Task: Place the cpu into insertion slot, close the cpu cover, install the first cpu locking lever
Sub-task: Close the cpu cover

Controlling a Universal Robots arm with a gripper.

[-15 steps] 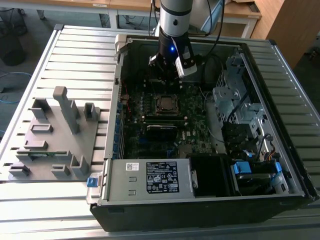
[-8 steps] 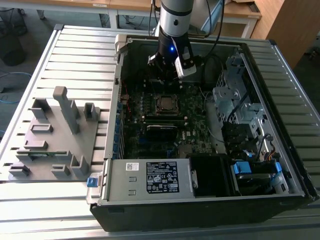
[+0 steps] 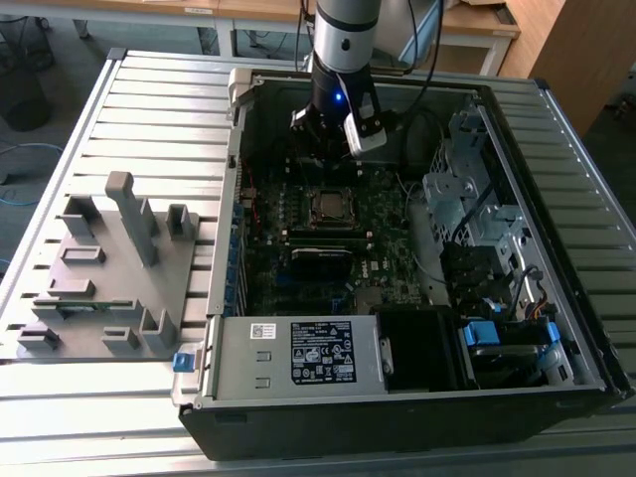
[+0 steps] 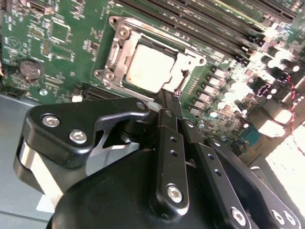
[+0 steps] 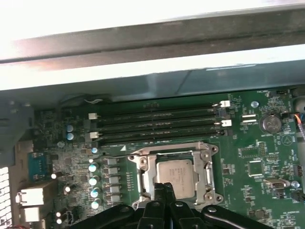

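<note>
The cpu (image 4: 145,67) lies flat in the insertion slot (image 3: 328,206), its silver-grey top showing through the window of the cpu cover (image 4: 121,52), which lies down around it. In the first wrist view the cpu (image 5: 177,177) and the cover frame (image 5: 147,167) sit just beyond my fingertips. My gripper (image 4: 167,98) is shut with nothing between its fingers, its tips at the socket's edge beside the chip. In the exterior view the gripper (image 3: 320,149) hangs inside the open computer case, just behind the socket.
Long memory slots (image 5: 157,124) run beside the socket. A coin battery (image 5: 270,123) sits on the board. The case wall (image 3: 238,179), drive cage (image 3: 477,209) and power supply (image 3: 298,353) hem the board in. A grey fixture plate (image 3: 109,268) lies at the exterior view's left.
</note>
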